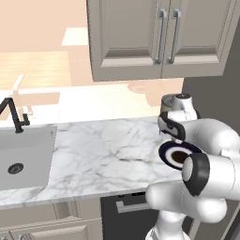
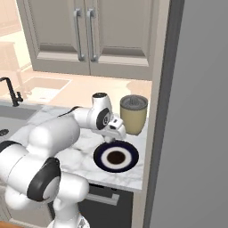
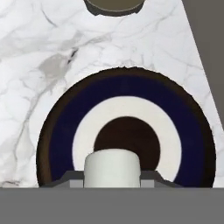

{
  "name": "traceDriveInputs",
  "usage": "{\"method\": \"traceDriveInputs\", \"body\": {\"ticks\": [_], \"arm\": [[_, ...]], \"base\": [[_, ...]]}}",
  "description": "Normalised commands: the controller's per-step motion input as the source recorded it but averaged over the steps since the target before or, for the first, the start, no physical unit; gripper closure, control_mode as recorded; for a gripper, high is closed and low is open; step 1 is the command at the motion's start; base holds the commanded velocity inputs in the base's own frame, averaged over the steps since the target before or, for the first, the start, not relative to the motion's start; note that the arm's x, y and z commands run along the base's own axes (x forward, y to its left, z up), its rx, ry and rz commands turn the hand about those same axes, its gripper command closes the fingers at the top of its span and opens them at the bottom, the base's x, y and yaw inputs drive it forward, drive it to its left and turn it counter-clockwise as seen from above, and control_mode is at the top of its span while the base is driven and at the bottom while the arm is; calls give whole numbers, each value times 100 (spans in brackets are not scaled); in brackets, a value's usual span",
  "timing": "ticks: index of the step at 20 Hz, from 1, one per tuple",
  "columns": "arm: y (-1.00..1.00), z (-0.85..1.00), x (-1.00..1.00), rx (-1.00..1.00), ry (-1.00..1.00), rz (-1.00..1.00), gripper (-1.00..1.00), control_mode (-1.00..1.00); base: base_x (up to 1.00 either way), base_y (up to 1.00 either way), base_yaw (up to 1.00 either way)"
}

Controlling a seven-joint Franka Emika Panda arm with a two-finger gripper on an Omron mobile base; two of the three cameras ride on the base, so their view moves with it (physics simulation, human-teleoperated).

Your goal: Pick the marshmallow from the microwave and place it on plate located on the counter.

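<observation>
Gripper [image 3: 112, 183] clamped on marshmallow [image 3: 112, 168], bottom centre, above plate [image 3: 57, 131]: lower it over the brown middle, then release.

Beige wall cabinets [image 1: 159, 37] (silver handles) above a counter [image 1: 23, 157].

Looking at a rendered home kitchen. Showing it: white marble-veined counter [image 1: 108, 150] running over beige cabinets, sink [image 1: 23, 157] sitting beside a black faucet [image 1: 14, 117], beige wall cabinets [image 1: 159, 37] hanging above with metal bar handles, dark appliance front [image 1: 126, 215] sitting under the counter, tan lidded jar [image 2: 133, 113] and navy plate [image 2: 127, 151] resting on the stone.
</observation>
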Motion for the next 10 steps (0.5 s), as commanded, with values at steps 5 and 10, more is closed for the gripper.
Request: {"method": "traceDriveInputs", "body": {"ticks": [5,10], "arm": [[0,-73,41,0,1,0,100,-100],[0,-49,29,0,0,0,100,-100]], "base": [[0,0,0],[0,0,0]]}}
